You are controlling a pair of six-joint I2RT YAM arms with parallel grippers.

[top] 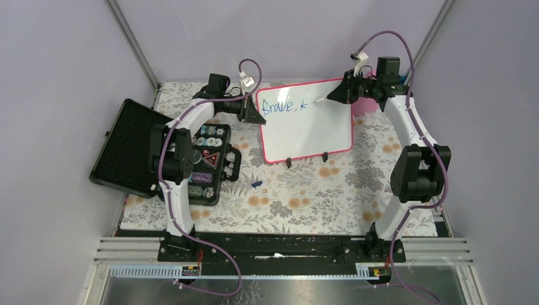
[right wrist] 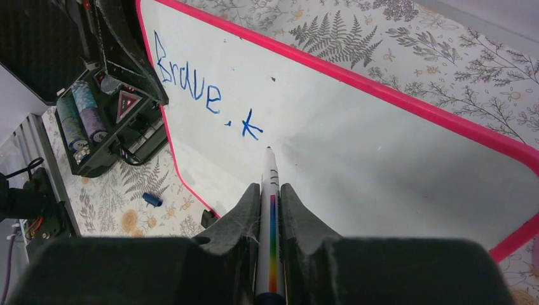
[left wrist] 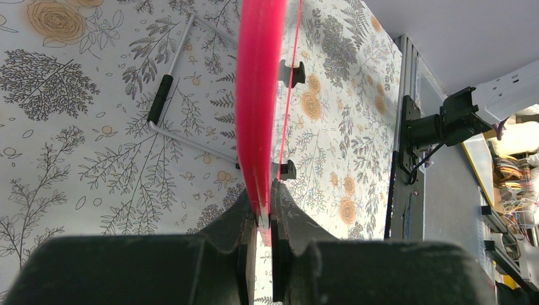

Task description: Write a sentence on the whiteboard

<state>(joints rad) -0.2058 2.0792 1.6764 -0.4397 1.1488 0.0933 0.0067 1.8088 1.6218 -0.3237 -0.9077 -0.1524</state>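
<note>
The whiteboard [top: 311,127] stands tilted on two black feet at the back middle of the table; its red-pink frame shows edge-on in the left wrist view [left wrist: 257,95] and its white face fills the right wrist view [right wrist: 356,146]. Blue lettering reading "Brave, k" [top: 284,105] runs along its top left, and also shows in the right wrist view [right wrist: 197,89]. My left gripper [top: 256,113] is shut on the board's left edge [left wrist: 264,213]. My right gripper [top: 340,94] is shut on a white marker [right wrist: 269,210] with a rainbow stripe, its tip just right of the "k".
An open black case [top: 165,155] with small items lies at the left. A blue marker cap [top: 257,184] lies on the floral cloth in front of the board. A solid pink object [top: 362,107] shows behind the board's right edge. The board's wire stand [left wrist: 178,82] rests behind it.
</note>
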